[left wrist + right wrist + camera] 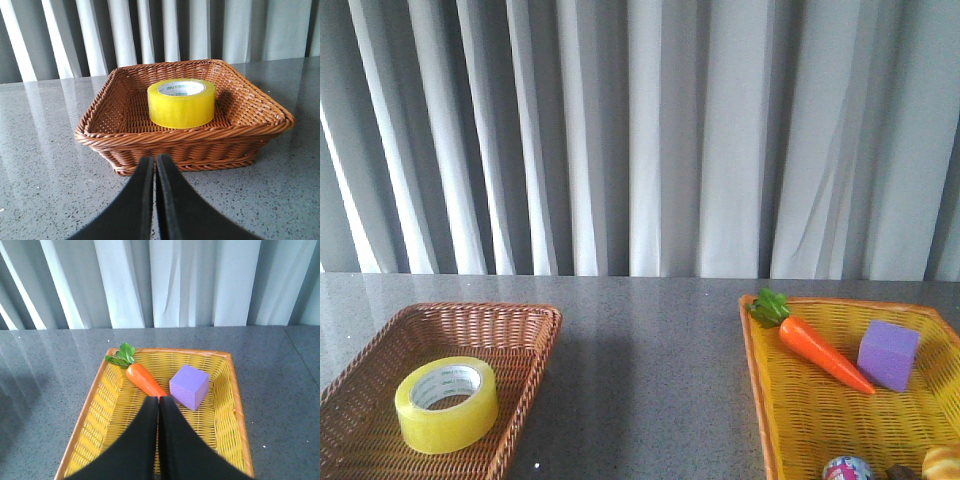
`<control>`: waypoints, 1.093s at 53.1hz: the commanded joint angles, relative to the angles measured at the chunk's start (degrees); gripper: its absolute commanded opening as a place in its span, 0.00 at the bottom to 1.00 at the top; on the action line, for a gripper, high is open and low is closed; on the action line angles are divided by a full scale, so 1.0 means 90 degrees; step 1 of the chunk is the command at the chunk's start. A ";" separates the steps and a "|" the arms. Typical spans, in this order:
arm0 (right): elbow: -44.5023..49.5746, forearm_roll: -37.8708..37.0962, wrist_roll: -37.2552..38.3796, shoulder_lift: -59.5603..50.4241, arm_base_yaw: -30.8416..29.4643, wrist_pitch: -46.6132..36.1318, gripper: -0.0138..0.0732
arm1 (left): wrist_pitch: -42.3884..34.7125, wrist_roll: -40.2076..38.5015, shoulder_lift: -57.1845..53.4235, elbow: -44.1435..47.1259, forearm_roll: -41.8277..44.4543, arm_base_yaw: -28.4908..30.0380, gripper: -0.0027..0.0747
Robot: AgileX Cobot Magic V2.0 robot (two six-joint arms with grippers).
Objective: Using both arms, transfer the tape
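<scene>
The yellow tape roll (447,403) with a white printed core lies flat in the brown wicker basket (535,325) at the front left. It also shows in the left wrist view (181,102), inside the basket (210,142). My left gripper (154,162) is shut and empty, over the table just short of the basket's near wall. My right gripper (159,402) is shut and empty, above the yellow basket (95,405), its tips near the carrot's tip. Neither arm shows in the front view.
The yellow basket (756,370) at the front right holds a carrot (817,350), a purple cube (888,354), a small colourful ball (847,468) and other items at the frame's edge. The carrot (142,378) and cube (189,386) show in the right wrist view. Grey curtains hang behind the speckled grey table (650,380).
</scene>
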 commanded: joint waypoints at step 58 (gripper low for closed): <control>0.8229 0.0398 -0.0034 -0.5975 -0.0037 -0.4466 0.15 | -0.0491 -0.0012 -0.0100 -0.0146 -0.0078 0.0010 0.03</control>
